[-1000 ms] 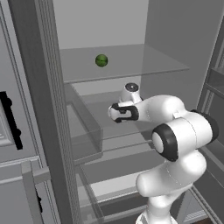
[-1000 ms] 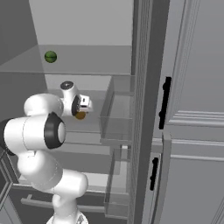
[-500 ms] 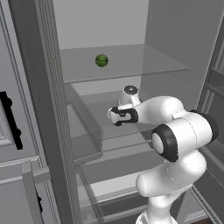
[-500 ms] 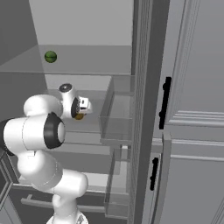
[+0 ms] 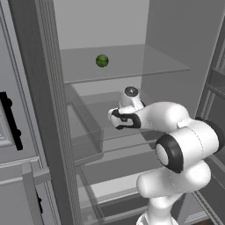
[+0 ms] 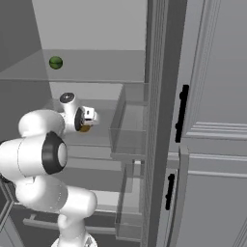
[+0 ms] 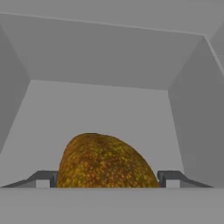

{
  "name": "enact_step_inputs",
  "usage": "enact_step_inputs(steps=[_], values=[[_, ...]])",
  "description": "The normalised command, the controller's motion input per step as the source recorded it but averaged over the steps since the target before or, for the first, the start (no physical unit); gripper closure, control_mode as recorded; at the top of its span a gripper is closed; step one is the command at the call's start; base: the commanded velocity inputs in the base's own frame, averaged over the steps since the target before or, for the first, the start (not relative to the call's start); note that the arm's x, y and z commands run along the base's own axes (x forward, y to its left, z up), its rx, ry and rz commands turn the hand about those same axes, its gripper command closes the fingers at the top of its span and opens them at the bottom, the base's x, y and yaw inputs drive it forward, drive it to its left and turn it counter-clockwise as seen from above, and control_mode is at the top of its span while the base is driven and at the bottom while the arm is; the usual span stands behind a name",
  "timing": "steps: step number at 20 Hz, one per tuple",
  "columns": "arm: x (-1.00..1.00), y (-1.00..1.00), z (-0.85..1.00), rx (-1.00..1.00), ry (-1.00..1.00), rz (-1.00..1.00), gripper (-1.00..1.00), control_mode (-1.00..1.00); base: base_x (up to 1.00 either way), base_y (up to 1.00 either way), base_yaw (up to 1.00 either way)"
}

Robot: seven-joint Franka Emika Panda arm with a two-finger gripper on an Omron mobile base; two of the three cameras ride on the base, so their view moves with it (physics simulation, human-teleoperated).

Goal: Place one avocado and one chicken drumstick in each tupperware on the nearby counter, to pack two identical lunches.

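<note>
Fridge [image 5: 39, 110]: stands open, pale grey inside, with glass shelves and clear door bins; the arm reaches into its middle level.
Upper shelf [image 5: 145, 66]: carries a small dark green round fruit [image 5: 102, 60] about midway between its back and front, at about 11 o'clock from the hand in the left base view.
Middle shelf [image 7: 105, 109]: pale and flat, walled at the back and both sides; the avocado lies on it.
Gripper [image 7: 105, 179]: its two dark fingertips stand at 9 o'clock and 3 o'clock of the avocado, just beside its skin, jaws wide; whether they already touch cannot be told.
Avocado [image 7: 103, 162]: mustard-brown, speckled, egg-shaped, lying between the fingertips at 6 o'clock in the hand view; in the right base view it peeks out as a brown spot under the hand [image 6: 85, 128].
Handling, as judged: probably light and firm, with a hard rounded body that yields little; the smooth curved skin may let it squirt out forward or roll on the shelf.
Where to hold, as judged: across the widest part of the belly, fingertips level with its middle, not near the narrow end.
</note>
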Motion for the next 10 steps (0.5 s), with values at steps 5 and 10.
enact_step_inputs(steps=[5, 10], values=[[-1.00, 0.00, 0.64, -0.07, -0.67, 0.00, 1.00, -1.00, 0.00, 0.00, 0.00], [-1.00, 0.02, 1.00, -0.02, -0.55, -0.01, 1.00, -1.00, 0.00, 0.00, 0.00]])
